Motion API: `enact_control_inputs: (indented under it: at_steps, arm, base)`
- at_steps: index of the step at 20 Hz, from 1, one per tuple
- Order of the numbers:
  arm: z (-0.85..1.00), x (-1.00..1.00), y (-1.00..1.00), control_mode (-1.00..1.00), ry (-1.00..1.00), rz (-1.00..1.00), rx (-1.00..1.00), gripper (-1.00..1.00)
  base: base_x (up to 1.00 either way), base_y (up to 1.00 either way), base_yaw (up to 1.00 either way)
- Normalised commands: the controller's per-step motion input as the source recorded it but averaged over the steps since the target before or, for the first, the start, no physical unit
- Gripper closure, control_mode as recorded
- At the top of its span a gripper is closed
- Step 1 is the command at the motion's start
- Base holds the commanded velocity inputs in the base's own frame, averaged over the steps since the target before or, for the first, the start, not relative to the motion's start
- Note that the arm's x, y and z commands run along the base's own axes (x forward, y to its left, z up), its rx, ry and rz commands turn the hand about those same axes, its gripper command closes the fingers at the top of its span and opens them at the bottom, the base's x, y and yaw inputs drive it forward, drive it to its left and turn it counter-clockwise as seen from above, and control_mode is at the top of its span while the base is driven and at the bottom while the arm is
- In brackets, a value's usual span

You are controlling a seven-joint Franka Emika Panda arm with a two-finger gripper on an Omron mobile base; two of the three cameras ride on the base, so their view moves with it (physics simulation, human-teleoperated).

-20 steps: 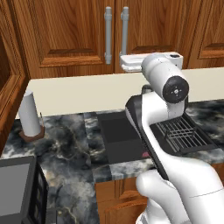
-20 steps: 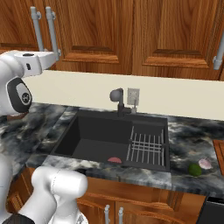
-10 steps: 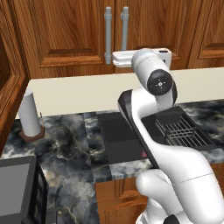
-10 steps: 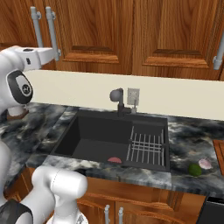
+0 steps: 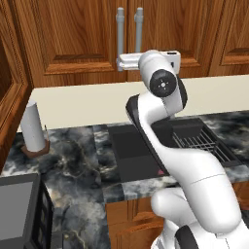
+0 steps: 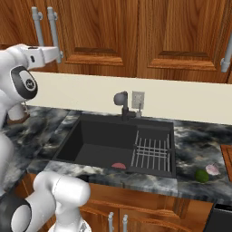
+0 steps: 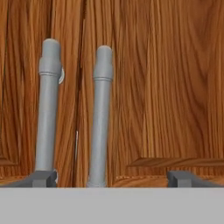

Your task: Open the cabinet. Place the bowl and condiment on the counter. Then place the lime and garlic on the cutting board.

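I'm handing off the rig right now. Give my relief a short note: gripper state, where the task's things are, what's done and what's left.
Gripper: open, empty, raised at the cabinet handles; right door's handle sits between the fingertips, not gripped.
Cabinet doors shut; whatever is inside is hidden.
Lime and garlic lie together on the counter right of the sink; cutting board at the frame's right edge.
Done: nothing.
Left: open the cabinet, move bowl and condiment to counter, lime and garlic to board.

counter [image 6: 199, 136]: black-grey marbled stone, sink [image 6: 104, 142] set in
lime [image 6: 202, 176]: on counter right of sink, just beside garlic [image 6: 211, 169]
board [image 6: 227, 156]: at right edge
paper-towel roll [image 5: 34, 126]: upright, far left
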Motion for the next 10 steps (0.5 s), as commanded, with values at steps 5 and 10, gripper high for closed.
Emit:
enact_control_inputs:
  at_steps: [5, 10]
  arm:
    - [0.0, 0.36, 0.01, -1.0, 0.04, 0.0, 0.0, -1.0]
    - [0.02, 0.28, 0.0, -1.0, 0.02, 0.0, 0.0, -1.0]
  base:
    - [0.0, 0.0, 0.0]
    - [0.0, 0.0, 0.0]
